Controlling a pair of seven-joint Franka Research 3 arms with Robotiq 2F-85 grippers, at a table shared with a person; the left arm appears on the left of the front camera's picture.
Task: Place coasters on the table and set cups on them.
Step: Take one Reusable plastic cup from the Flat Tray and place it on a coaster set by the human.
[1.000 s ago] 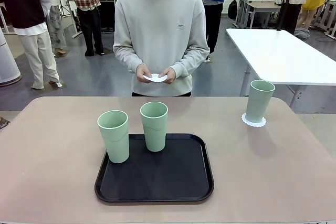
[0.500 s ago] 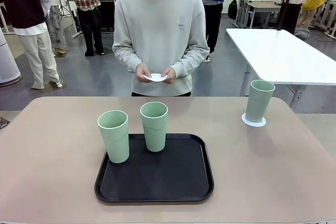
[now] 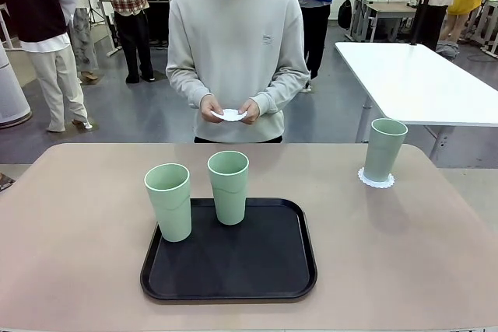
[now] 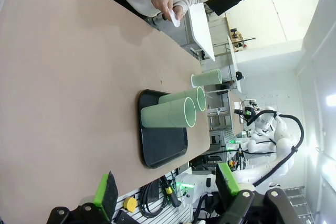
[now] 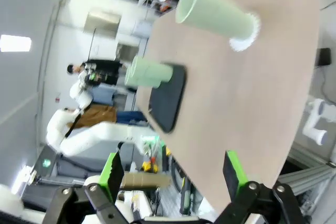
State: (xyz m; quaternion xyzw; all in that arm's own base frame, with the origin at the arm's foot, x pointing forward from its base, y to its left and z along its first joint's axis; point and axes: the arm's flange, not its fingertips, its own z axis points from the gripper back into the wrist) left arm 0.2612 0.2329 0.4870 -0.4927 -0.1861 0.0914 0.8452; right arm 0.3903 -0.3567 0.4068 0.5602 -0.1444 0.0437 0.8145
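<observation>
Here, at centre frame, the left cup (image 3: 168, 201) and middle cup (image 3: 229, 186) stand on the black tray (image 3: 233, 270). At right, a third cup (image 3: 384, 149) sits on a scalloped coaster (image 3: 377, 184) on the pinkish worktop (image 3: 78, 215). Upper centre, a person's hands (image 3: 250, 108) hold another coaster (image 3: 230, 115). The left end effector (image 4: 165, 187) and right end effector (image 5: 173, 174) are spread wide and empty.

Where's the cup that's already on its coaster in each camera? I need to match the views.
Front: cup far right, upright on its coaster.
Left wrist: cup right of centre, tipped sideways in frame.
Right wrist: cup top centre, sideways in frame.
Shared landmark: black tray.
</observation>
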